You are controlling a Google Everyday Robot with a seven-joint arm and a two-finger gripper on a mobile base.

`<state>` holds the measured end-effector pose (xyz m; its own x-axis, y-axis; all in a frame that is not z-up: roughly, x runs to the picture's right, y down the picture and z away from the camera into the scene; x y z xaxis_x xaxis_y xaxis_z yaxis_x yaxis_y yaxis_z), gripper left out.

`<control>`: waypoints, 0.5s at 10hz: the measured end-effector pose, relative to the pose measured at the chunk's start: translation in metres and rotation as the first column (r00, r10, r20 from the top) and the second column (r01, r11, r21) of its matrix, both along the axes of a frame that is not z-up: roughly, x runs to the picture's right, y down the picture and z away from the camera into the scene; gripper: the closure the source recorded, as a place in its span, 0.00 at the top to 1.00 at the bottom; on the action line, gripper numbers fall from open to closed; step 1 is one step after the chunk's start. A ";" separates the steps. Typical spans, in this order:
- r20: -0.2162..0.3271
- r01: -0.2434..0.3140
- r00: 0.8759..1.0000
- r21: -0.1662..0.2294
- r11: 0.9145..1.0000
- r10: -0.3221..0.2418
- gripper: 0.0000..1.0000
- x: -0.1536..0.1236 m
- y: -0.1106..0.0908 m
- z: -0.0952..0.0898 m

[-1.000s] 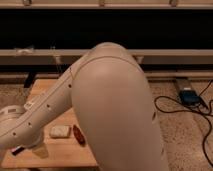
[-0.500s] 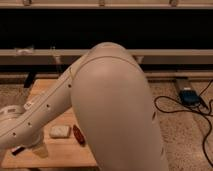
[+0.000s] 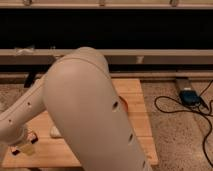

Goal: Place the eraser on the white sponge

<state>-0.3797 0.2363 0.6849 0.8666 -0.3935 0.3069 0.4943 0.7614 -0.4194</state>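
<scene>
My gripper [image 3: 23, 146] is at the lower left, low over the front left corner of the wooden table [image 3: 137, 120]. Something small, dark and orange [image 3: 33, 136] sits right beside the gripper; I cannot tell whether it is the eraser, but it is not held. A white thing [image 3: 54, 131] lies on the table just right of the gripper. My arm hides most of it, so I cannot tell whether it is the white sponge.
My big white arm [image 3: 90, 110] fills the middle of the view and hides most of the tabletop. A small orange thing [image 3: 124, 104] peeks out at its right edge. A blue box [image 3: 189, 96] and black cables [image 3: 172, 106] lie on the floor to the right. A dark shelf runs behind.
My arm has shifted left in the view and now covers the dark red thing that lay next to the white one. More of the table's right side shows.
</scene>
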 end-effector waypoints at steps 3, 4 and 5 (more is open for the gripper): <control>0.031 0.039 0.999 -0.030 0.999 -0.038 0.80 -0.019 0.005 0.024; 0.040 0.048 0.998 -0.037 0.998 -0.047 0.80 -0.024 0.009 0.030; 0.045 0.053 0.998 -0.042 0.998 -0.051 0.80 -0.027 0.012 0.035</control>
<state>-0.4065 0.2479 0.7203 0.8304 -0.4237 0.3619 0.5518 0.7158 -0.4280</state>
